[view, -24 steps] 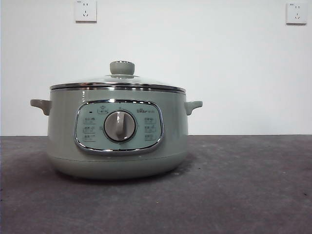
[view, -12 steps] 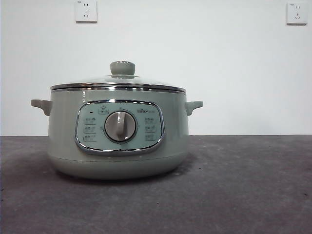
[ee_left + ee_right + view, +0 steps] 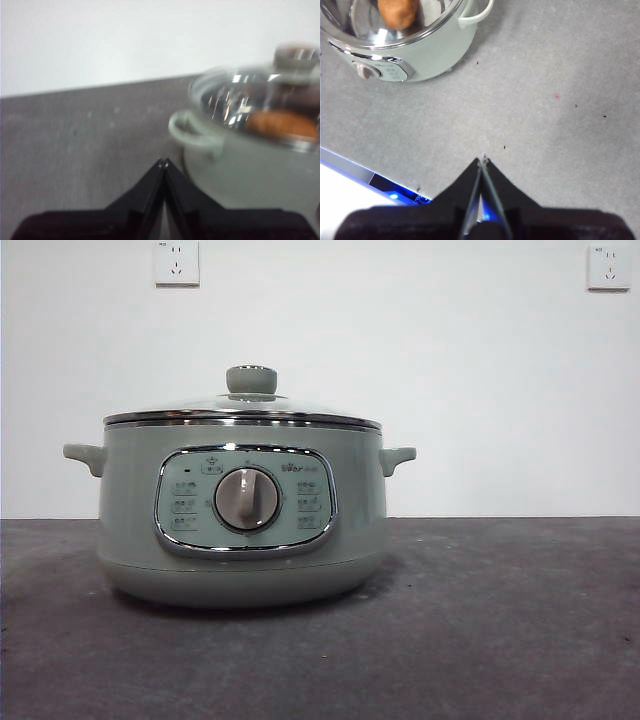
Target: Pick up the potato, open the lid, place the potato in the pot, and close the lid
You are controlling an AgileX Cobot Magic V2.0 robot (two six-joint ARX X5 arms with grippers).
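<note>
The sage-green pot point(image 3: 240, 520) stands on the grey table with the glass lid point(image 3: 242, 410) seated on its rim, knob point(image 3: 251, 379) upright. Through the glass, the potato point(image 3: 397, 11) lies inside the pot, also seen as an orange blur, the potato point(image 3: 282, 124), in the left wrist view. My left gripper point(image 3: 163, 162) is shut and empty, beside the pot point(image 3: 250, 165) near its side handle point(image 3: 192, 132). My right gripper point(image 3: 482, 160) is shut and empty, high above bare table, well away from the pot point(image 3: 405, 45). Neither arm shows in the front view.
Two wall sockets point(image 3: 176, 261) point(image 3: 608, 266) sit high on the white wall behind. The table's front edge with a blue-lit strip point(image 3: 395, 192) shows under the right gripper.
</note>
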